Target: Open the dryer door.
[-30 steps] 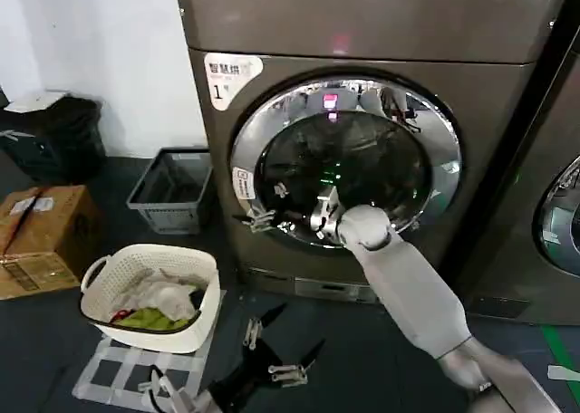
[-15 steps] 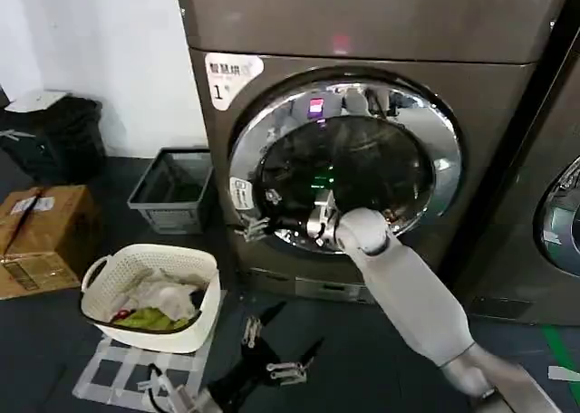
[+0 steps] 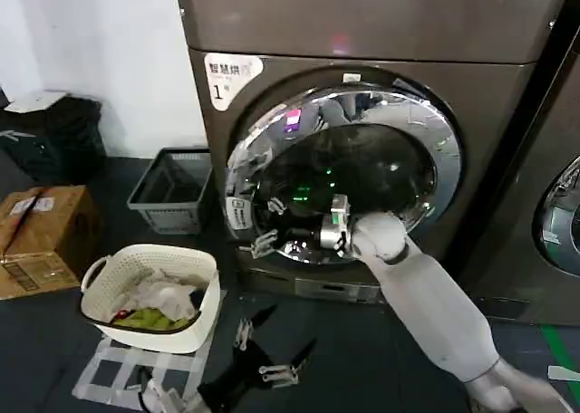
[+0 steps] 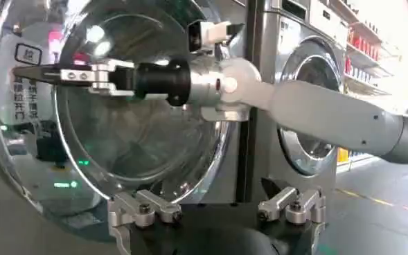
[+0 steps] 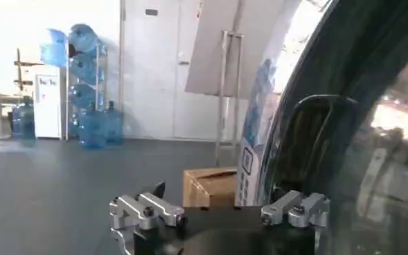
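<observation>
The dryer door (image 3: 362,164), a wide chrome ring around dark glass, stands partly swung out from the brown-grey machine with the "1" sticker (image 3: 222,91); its left edge is off the front. My right gripper (image 3: 261,244) is at the door's lower left rim, open, with the rim (image 5: 342,138) lying against one finger (image 5: 294,206). In the left wrist view the right gripper (image 4: 41,73) reaches across the door (image 4: 141,138). My left gripper (image 3: 263,357) hangs low in front of the machine, open and holding nothing, its fingers (image 4: 143,209) pointing at the door.
On the floor at left stand a white laundry basket (image 3: 100,291) with clothes, a grey crate (image 3: 172,196) and a cardboard box (image 3: 45,236). A second grey machine (image 3: 557,214) stands at the right. Bare floor lies in front of the dryer.
The door's left edge has swung outward from the machine. My right gripper has moved toward me along with it. The left arm has barely shifted.
</observation>
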You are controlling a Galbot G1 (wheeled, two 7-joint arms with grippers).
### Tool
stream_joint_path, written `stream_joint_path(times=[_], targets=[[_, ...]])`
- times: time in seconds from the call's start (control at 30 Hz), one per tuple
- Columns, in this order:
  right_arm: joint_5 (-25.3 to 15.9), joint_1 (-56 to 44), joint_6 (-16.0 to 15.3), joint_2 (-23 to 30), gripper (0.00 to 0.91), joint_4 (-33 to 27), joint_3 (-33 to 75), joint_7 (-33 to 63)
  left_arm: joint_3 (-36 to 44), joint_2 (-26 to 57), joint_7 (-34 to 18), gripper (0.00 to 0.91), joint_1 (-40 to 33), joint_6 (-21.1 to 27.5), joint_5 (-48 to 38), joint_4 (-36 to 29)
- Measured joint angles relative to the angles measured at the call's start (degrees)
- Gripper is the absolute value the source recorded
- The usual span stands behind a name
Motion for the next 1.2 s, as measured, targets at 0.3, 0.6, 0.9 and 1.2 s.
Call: stream_joint_path(times=[0.3, 0.6, 0.9, 1.2], targets=[[0.0, -1.3, 0.0, -0.6, 0.907, 1.9, 0.7, -1.5, -2.5, 0.8, -0.7, 0.907, 1.8, -0.9, 1.5, -0.4], [0.3, -2.4, 0.0, -1.8, 0.907, 3.8, 1.5, -2.1, -7.5, 0.6, -0.5, 0.907, 3.7, -0.5, 2.1, -0.6], [0.4, -3.2, 0.0, -2.1, 0.907, 5.1, 2.2, -3.5, -13.4, -1.8, -0.9, 0.907, 5.3, 1.9, 2.0, -1.6], [0.8, -4.0, -0.2, -2.8, 0.907, 7.0, 2.5, -4.9, -19.7, -3.1, -1.5, 0.907, 4.8, 7.9, -1.6, -3.3]])
